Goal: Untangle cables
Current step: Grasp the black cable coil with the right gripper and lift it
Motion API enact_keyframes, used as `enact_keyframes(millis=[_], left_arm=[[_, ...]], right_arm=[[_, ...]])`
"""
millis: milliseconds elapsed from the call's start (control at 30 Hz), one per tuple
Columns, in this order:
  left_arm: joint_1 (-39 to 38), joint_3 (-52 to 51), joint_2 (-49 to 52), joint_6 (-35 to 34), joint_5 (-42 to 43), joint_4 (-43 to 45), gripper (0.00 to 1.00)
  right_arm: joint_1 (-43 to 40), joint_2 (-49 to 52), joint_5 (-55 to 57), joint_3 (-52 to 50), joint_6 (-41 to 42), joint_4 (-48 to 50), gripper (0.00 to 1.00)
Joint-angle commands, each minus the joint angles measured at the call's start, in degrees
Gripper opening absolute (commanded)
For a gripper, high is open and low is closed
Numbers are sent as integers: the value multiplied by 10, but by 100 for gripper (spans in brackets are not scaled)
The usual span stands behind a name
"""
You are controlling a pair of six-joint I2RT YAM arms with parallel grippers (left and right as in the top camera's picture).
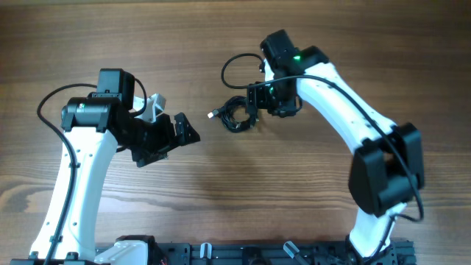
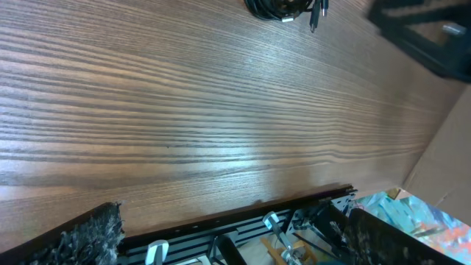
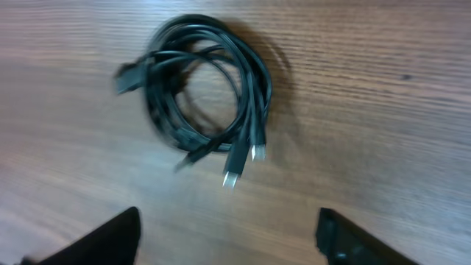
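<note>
The right gripper [image 3: 228, 221] holds its jaws wide apart with nothing in them, the cables [image 3: 246, 88] lie in a small black ring on the table [image 3: 383, 110] just past its fingers, and the left gripper [image 2: 229, 213], well apart, gapes empty too.

Thin black cables [image 3: 163, 110] lie wound in a loose round coil on the wooden surface [image 3: 383, 103]. Two silvery-tipped plugs [image 3: 230, 178] stick out of the coil's lower side, close together and pointing towards the right end effector [image 3: 232, 234]. A dark plug [image 3: 126, 78] juts out at the coil's left, blurred. The two dark fingers [image 3: 110, 239] stand wide apart, short of the cables, with only bare wood between them.
</note>
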Motion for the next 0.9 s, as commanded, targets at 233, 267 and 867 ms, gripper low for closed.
enact_keyframes(millis=[233,267,867], left_arm=[[-3,-3,0,-3,-2,32,100],[-3,-3,0,-3,-2,34,100],[-3,-3,0,-21,-21,43,100]], right_arm=[[6,90,-8,7,45,96,51],[6,93,-8,7,30,114,52],[9,94,7,-43,-59,200,33]])
